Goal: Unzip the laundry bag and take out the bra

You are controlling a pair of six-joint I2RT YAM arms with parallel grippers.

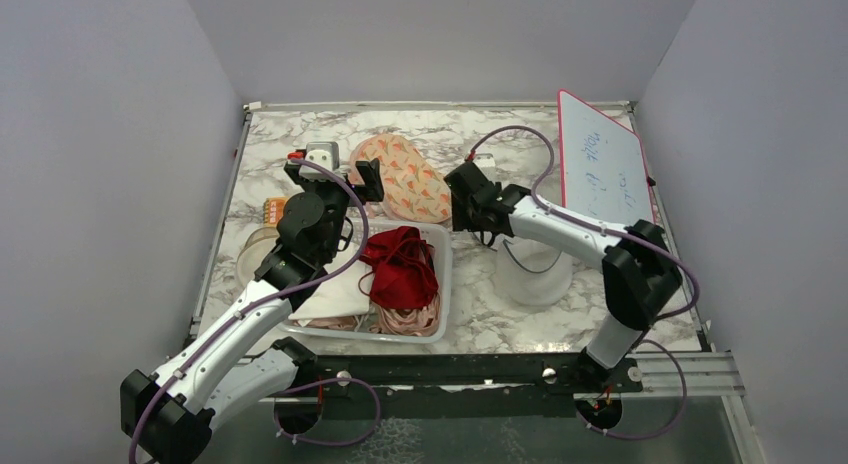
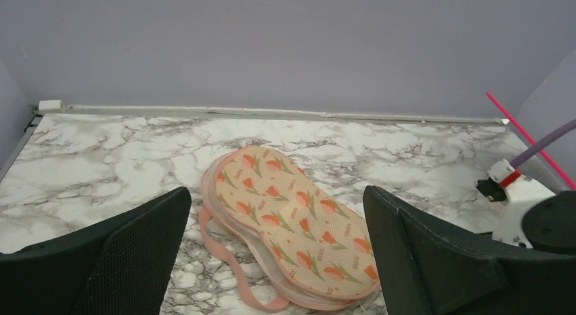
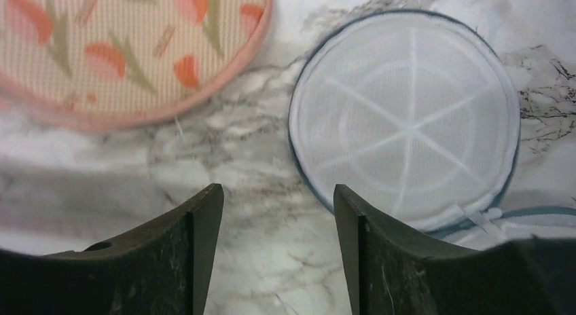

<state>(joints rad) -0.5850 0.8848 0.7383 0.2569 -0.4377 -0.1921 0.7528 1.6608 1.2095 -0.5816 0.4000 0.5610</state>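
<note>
The white mesh laundry bag [image 1: 533, 272] stands on the marble table under my right forearm. Its round end with grey-blue piping fills the upper right of the right wrist view [image 3: 407, 118]. The dark red bra [image 1: 400, 264] lies on top of other garments in a white basket [image 1: 445, 249], outside the bag. My right gripper [image 1: 458, 206] is open and empty, over bare table just left of the bag [image 3: 278, 199]. My left gripper [image 1: 333, 176] is open and empty, behind the basket and facing a peach floral pouch [image 2: 277, 196].
A peach floral mesh pouch [image 1: 405, 174] with a pink strap lies at the back middle [image 2: 299, 227] [image 3: 129, 50]. A red-framed whiteboard [image 1: 600, 169] leans at the back right. A small orange item [image 1: 272, 209] and a clear round container [image 1: 255, 254] sit left of the basket. Walls enclose the table.
</note>
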